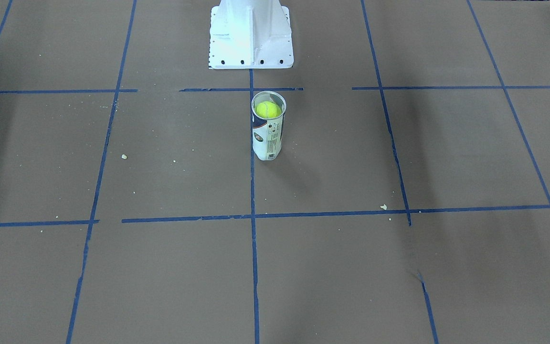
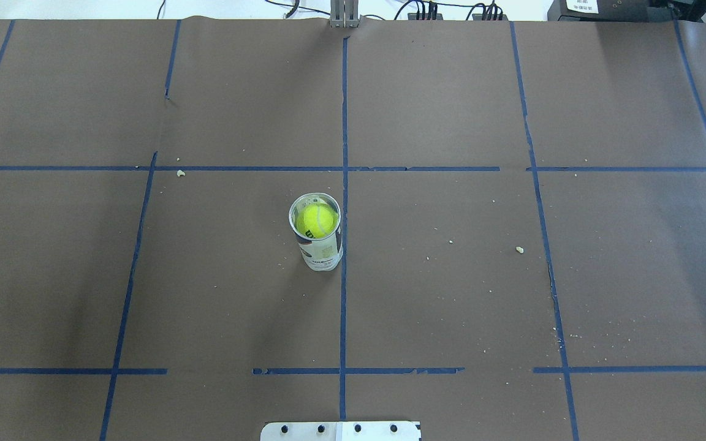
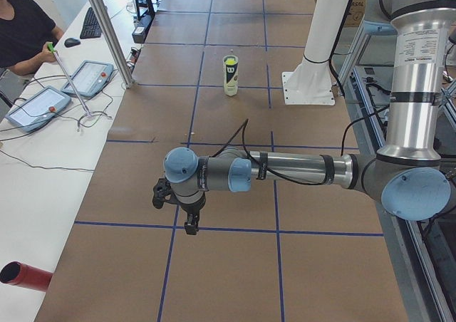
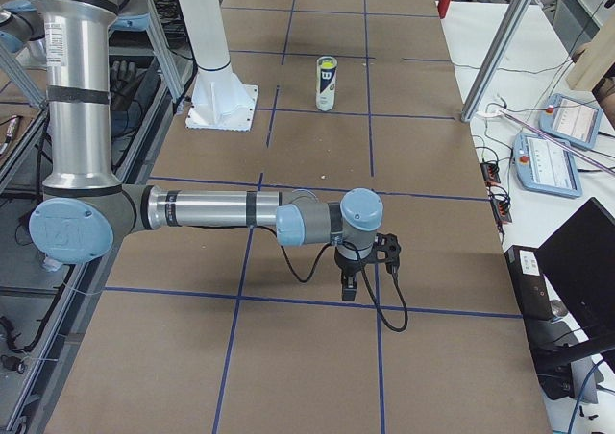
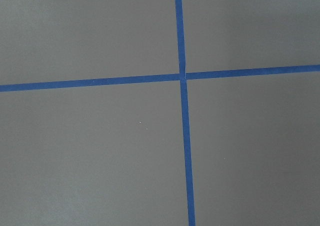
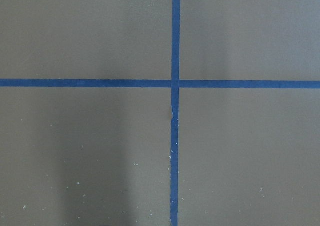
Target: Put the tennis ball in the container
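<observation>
The tennis ball (image 1: 268,110) sits inside the upright clear container (image 1: 268,142), just below its silvery rim, near the table's middle. From overhead the ball (image 2: 317,220) fills the container's (image 2: 323,252) mouth. Both arms are far from it. The left gripper (image 3: 191,226) hangs low over the table at the left end. The right gripper (image 4: 348,290) hangs low at the right end. Neither shows in the overhead or front view, but both are open. Both wrist views show only brown table and blue tape lines.
The white robot base (image 1: 251,36) stands just behind the container. An operator (image 3: 21,30) sits at a side bench with teach pendants (image 3: 28,108). A red tube (image 3: 25,276) lies at that bench's near end. Blue tape lines grid the brown table.
</observation>
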